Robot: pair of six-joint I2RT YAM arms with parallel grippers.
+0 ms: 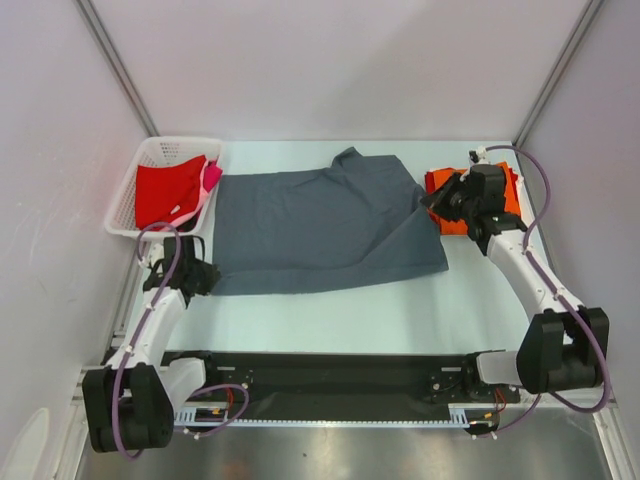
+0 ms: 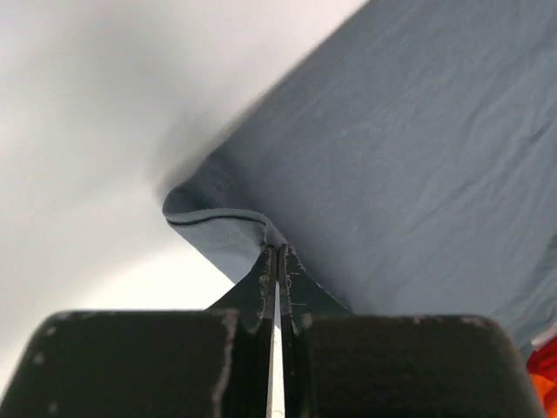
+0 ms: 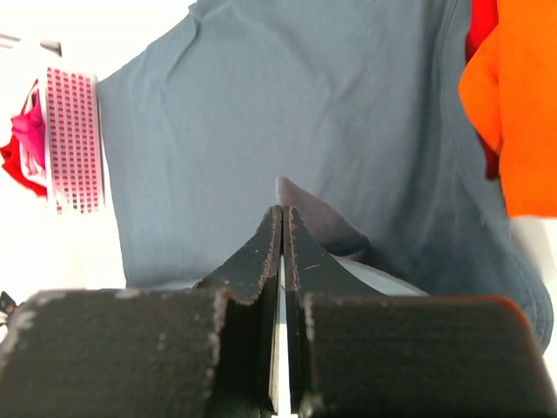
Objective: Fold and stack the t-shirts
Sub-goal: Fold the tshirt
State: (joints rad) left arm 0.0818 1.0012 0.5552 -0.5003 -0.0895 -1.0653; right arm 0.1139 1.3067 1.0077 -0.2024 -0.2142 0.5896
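Grey shirt (image 1: 320, 225) was spread on table (image 1: 400, 310), near-left corner pinched by L gripper (image 2: 278, 252), right edge clamped by R gripper (image 3: 280, 213). Orange shirt (image 1: 452, 224) was laid just to its right; red shirt (image 1: 165, 195) in basket (image 1: 125, 200).

**Clerk:** Enclosure?

**Inspector:** Three plain white panels: back wall (image 1: 340, 60), left wall (image 1: 50, 150), right wall (image 1: 600, 150). The finish is matt and unmarked. A grey metal post runs up each rear corner, the left post (image 1: 118, 65) and the right post (image 1: 560, 70), and both lean outward in the overhead view.

**Clerk:** Work surface?

**Inspector:** One table (image 1: 330, 315) with a very pale, faintly green top, running up to the back wall. A black rail (image 1: 330, 375) lies across its near edge. In front of that is a brushed metal sheet (image 1: 330, 455) with a dull sheen.

**Clerk:** Lighting?

**Inspector:** Even and diffuse. Shadows on the tabletop are soft, and the side walls grade slightly darker toward the rear corners.
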